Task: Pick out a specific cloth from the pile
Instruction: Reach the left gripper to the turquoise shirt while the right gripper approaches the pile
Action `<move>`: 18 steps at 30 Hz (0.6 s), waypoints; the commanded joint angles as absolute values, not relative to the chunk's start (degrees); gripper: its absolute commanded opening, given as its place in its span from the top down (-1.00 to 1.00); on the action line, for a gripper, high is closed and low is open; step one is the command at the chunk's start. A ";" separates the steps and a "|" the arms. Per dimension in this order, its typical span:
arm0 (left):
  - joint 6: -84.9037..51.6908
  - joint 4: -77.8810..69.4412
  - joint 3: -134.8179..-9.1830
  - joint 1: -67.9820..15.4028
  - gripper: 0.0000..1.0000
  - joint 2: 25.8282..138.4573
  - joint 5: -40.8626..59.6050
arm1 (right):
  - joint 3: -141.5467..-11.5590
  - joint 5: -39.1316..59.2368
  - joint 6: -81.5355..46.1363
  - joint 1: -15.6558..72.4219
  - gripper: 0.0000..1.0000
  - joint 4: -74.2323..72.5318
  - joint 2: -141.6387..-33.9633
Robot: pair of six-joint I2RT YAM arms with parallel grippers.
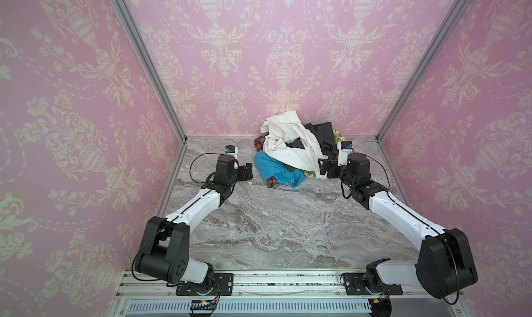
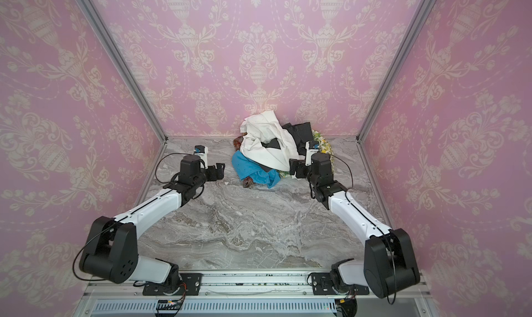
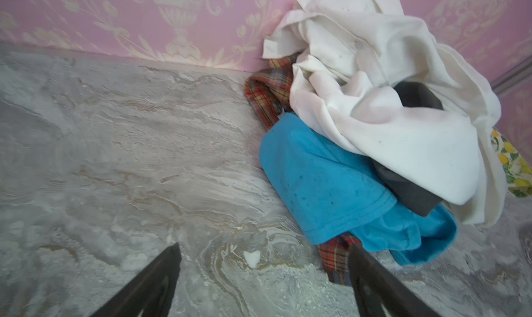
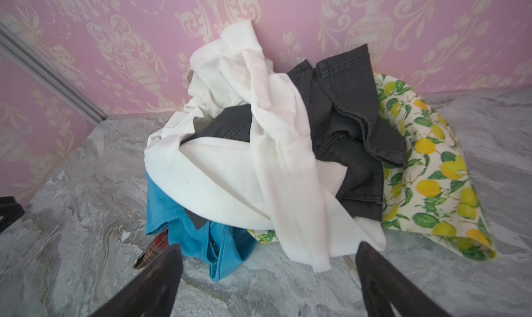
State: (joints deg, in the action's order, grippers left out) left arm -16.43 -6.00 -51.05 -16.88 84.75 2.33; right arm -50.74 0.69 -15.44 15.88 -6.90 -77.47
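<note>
On the grey marble tabletop (image 1: pixel 267 232), the turquoise cloth (image 1: pixel 273 168) is lying at the near edge of the pile (image 1: pixel 296 145), partly under the white cloth (image 1: pixel 288 140). The left gripper (image 1: pixel 247 171) and right gripper (image 1: pixel 323 168) are flanking the pile, jaws wide and empty. The approach is probably underway, with the next move likely calling for pinching an exposed turquoise fold.

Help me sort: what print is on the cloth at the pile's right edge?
Cream lemon-print cloth: yellow lemons, green leaves; clearest in the right wrist view.

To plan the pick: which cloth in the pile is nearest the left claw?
The turquoise cloth, the only blue one, at the edge facing the left claw.
</note>
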 commanded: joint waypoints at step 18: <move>-11.32 0.03 -64.83 -30.32 -0.59 106.36 -1.41 | -53.31 4.75 -17.05 16.79 -0.87 1.76 -79.18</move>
State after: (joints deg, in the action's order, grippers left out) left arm -13.80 -0.58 -62.83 -30.24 105.19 1.17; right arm -52.31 4.56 -17.65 16.64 0.43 -79.77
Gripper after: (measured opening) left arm 0.799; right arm 0.932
